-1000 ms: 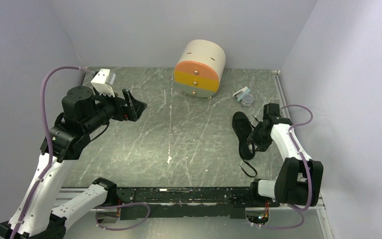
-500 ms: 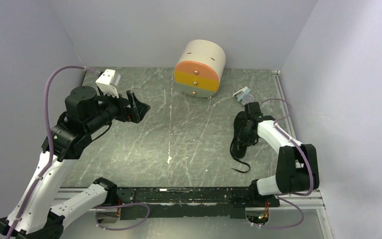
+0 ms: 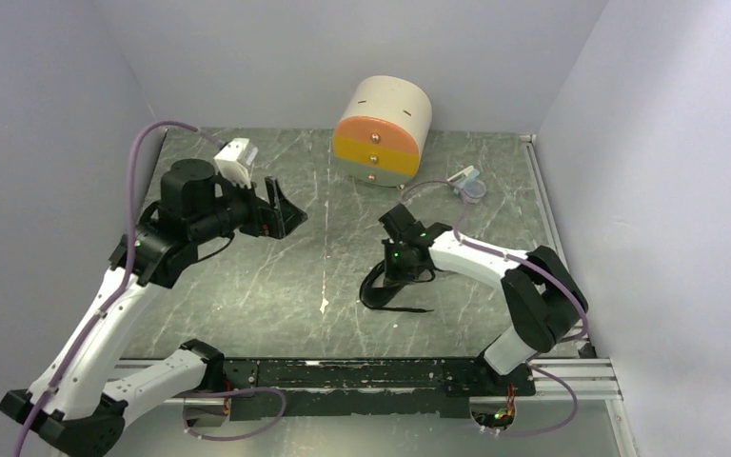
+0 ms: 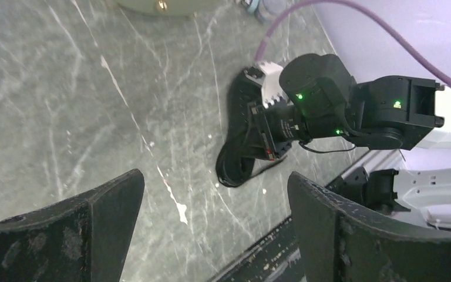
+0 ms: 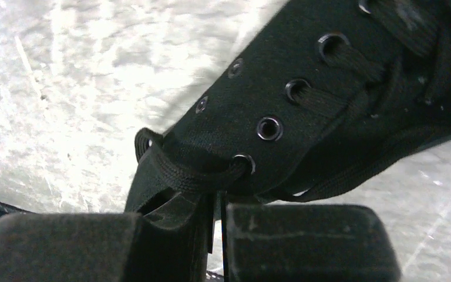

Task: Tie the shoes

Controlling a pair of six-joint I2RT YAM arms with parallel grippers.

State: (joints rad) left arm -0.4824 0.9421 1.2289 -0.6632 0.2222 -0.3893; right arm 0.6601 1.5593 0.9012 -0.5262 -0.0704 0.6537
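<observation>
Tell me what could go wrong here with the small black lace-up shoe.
The right gripper pinches the small black canvas lace-up shoe only at its eyelet edge, so it may slip free. A thin black lace end trails loose beside it and could snag. The open left gripper hangs well apart, so nothing steadies the shoe.

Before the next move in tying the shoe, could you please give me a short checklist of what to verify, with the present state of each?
1. Right gripper closed on the shoe: ok, pads pinch black fabric by the eyelets.
2. Left gripper open and empty: ok.
3. Loose lace lying free on the table: ok.
4. Shoe apart from the drawer box: ok.
5. Bow tied: not ok.
6. Which lace end is pinched: cannot tell.
</observation>
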